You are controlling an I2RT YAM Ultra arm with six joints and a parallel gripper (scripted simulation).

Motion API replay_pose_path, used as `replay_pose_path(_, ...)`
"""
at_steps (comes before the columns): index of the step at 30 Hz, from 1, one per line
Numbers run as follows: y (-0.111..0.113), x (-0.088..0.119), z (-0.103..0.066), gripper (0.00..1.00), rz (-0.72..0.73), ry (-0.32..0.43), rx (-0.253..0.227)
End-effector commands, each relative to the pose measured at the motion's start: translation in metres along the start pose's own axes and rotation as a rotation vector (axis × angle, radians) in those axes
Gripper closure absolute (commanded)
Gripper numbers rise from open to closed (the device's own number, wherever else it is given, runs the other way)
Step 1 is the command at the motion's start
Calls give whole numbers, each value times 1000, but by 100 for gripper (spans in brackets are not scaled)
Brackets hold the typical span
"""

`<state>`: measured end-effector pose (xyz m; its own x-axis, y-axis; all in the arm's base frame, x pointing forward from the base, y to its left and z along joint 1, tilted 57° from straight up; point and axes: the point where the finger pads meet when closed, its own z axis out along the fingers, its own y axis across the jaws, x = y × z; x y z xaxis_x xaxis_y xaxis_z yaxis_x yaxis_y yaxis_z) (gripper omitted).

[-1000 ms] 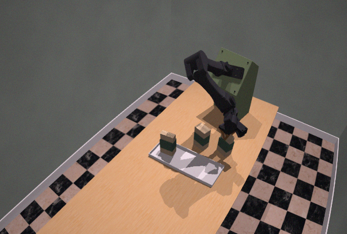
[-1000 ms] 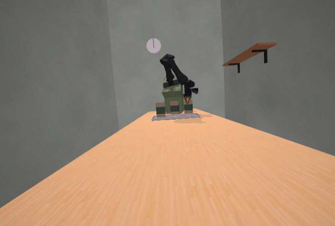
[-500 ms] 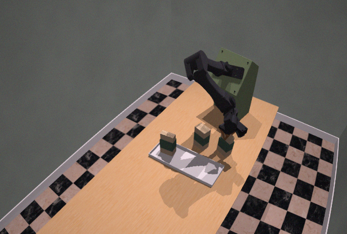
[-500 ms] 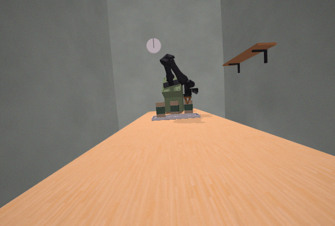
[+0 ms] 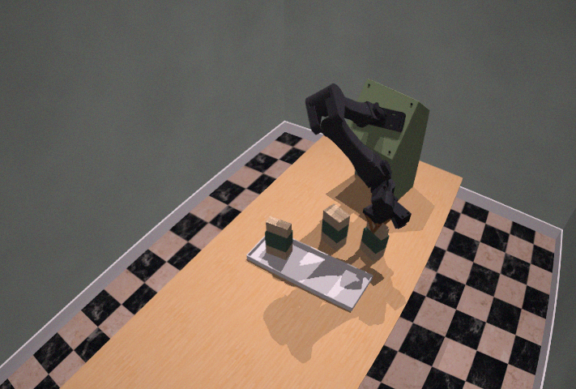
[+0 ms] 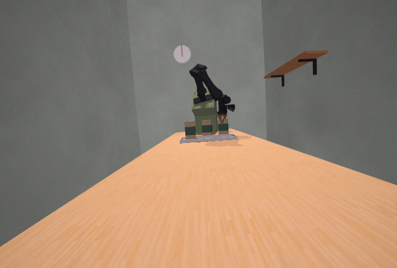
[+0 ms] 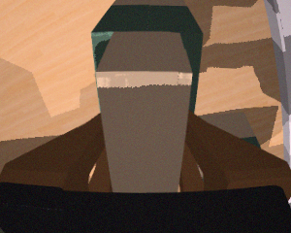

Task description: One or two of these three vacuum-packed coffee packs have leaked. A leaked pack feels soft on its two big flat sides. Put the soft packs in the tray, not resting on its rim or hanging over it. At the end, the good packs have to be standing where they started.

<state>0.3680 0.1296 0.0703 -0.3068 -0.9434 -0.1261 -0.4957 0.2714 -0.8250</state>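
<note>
Three tan coffee packs with dark green bands are in view, the left one standing in the grey tray (image 5: 317, 274) (image 6: 209, 138) (image 7: 287, 58) and the other two behind it. The left pack (image 5: 278, 234) (image 6: 190, 129) and the middle pack (image 5: 335, 224) (image 6: 206, 126) stand upright and free. My gripper (image 5: 376, 225) (image 6: 222, 118) (image 7: 145, 115) comes down from above and is shut on the top of the right pack (image 5: 373, 241) (image 6: 223, 127) (image 7: 145, 123). In the wrist view this pack looks narrow between the brown fingers, pinched in on its two big sides. It stands on the table beside the tray's right end.
The wooden table (image 5: 206, 321) (image 6: 205, 205) stretches long in front of the tray. The green robot base (image 5: 400, 137) (image 6: 201, 110) stands behind the packs. A wall shelf (image 6: 295, 61) hangs high on the right. Checkered floor lies on both sides of the table.
</note>
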Motion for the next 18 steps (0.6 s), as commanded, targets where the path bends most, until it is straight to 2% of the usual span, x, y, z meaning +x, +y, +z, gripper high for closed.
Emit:
replay_pose_path(1, -9, -15, -3, 74, 16, -41, 15)
replay_pose_path(10, -9, -15, -3, 74, 16, -41, 15)
replay_pose_path(18, -7, -10, -12, 74, 13, -30, 10)
